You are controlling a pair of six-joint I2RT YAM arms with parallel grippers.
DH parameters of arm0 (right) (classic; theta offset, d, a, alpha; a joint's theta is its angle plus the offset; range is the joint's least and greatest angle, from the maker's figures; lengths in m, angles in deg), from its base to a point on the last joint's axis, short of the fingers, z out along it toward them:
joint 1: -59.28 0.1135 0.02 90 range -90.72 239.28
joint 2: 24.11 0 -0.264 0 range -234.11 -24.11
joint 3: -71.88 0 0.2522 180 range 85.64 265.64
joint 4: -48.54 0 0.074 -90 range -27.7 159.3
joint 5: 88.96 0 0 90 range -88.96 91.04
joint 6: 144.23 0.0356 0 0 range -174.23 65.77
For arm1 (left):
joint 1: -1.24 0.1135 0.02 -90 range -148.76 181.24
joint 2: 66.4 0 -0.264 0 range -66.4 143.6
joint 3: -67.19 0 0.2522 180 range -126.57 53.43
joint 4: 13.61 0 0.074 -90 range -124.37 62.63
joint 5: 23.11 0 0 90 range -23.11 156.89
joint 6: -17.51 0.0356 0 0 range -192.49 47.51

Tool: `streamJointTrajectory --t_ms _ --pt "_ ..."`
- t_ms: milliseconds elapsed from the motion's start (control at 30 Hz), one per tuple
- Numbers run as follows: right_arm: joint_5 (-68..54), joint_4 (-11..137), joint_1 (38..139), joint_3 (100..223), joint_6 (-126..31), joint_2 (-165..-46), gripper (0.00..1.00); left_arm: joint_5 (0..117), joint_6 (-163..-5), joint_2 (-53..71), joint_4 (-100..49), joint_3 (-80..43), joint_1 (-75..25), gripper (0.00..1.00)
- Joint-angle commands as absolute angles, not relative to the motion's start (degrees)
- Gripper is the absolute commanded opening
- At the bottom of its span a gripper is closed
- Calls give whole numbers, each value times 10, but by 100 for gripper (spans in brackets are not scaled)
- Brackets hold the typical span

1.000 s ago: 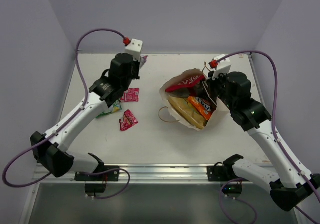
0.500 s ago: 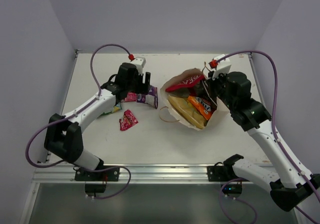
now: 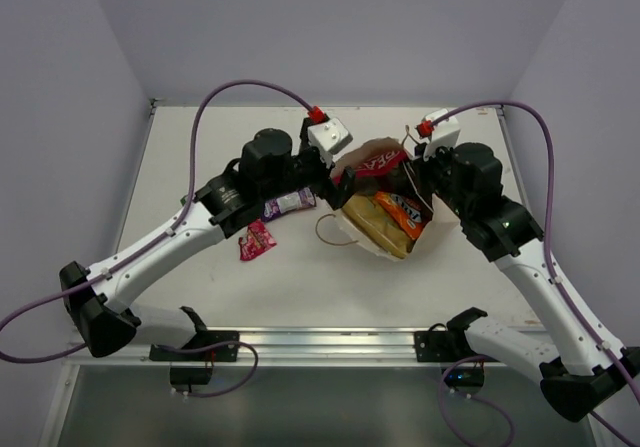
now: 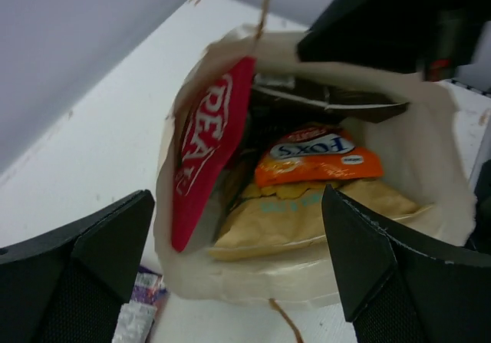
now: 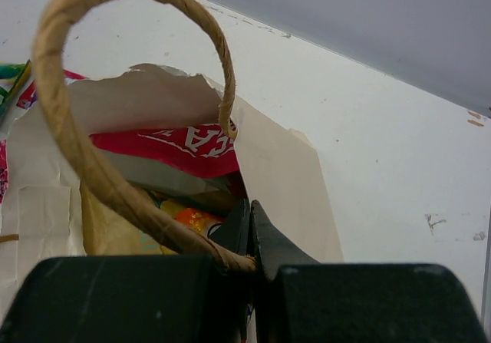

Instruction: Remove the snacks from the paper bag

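Observation:
The paper bag [image 3: 352, 233] stands upright right of mid table, mouth facing up. Inside show a red packet [image 4: 205, 145], an orange packet [image 4: 316, 159] and a large tan-yellow chip bag [image 4: 307, 222]. My left gripper [image 3: 335, 175] hovers open at the mouth, its wide-apart fingers [image 4: 77, 274] empty. My right gripper [image 5: 257, 235] is shut on the bag's upper rim [image 5: 284, 174] at the root of a string handle [image 5: 84, 151], holding the mouth up. A purple packet [image 3: 286, 204] and a pink packet [image 3: 257, 239] lie on the table left of the bag.
The bag's other handle loop [image 3: 328, 229] sticks out from the rim, above the table. White walls close in the table at the back and both sides. The left arm's purple cable [image 3: 250, 87] arches over the back left.
My left gripper has opened and let go of the purple packet, which now lies on the table. The left arm swung right to the bag's mouth. The right arm has not moved.

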State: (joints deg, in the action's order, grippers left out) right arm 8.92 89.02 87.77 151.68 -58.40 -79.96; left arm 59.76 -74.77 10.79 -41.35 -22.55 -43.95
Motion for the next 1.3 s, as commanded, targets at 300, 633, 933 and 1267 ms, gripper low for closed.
streamJointTrajectory --t_ms 300,633,933,1267 --pt "61 928 881 1574 -592 -797 0 537 -435 176 -361 -228 -565 93" --pt "29 932 887 1579 -598 -792 0 530 -356 258 -329 -231 -575 87" --pt "27 931 890 1578 -598 -793 0 534 -323 328 -326 -239 -575 83" --pt "25 927 893 1575 -593 -785 0 541 -306 387 -318 -260 -575 56"
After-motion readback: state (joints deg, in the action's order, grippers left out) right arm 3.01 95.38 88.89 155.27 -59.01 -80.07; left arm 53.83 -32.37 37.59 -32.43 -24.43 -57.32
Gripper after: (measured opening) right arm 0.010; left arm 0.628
